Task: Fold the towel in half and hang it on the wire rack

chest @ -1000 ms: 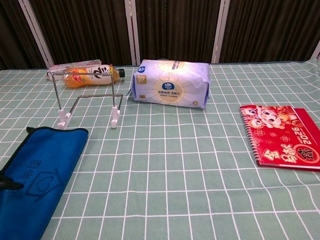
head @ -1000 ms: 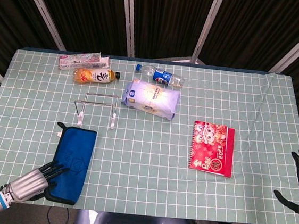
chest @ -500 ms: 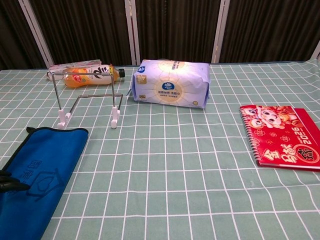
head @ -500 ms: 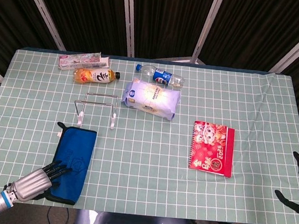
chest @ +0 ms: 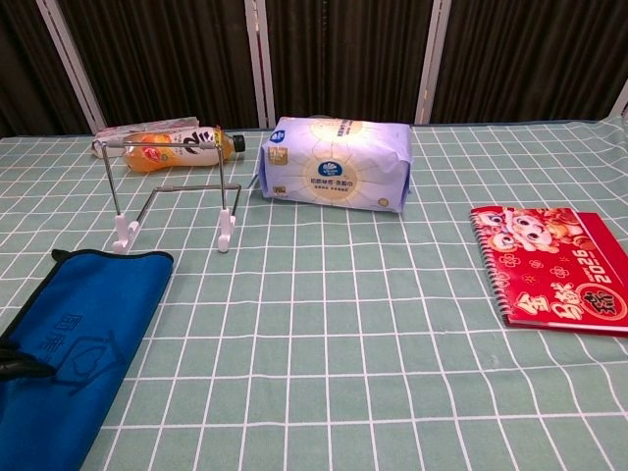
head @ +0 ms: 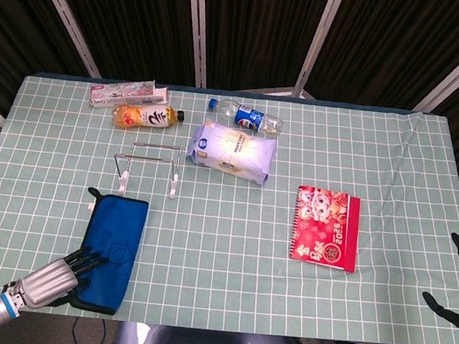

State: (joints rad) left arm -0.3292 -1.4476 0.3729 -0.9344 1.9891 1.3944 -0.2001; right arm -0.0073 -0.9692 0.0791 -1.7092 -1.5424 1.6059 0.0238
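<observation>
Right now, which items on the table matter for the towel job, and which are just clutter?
Task items:
blue towel, flat near the front-left edge
wire rack, just behind it
left hand, fingertips on the towel's near end

Clutter:
orange drink bottle
water bottle
pink box
tissue pack
red calendar

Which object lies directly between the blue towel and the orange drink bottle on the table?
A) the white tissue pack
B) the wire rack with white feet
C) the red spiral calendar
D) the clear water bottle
B: the bare metal wire rack with white feet stands beyond the flat blue cloth towel and in front of the lying orange plastic drink bottle.
</observation>
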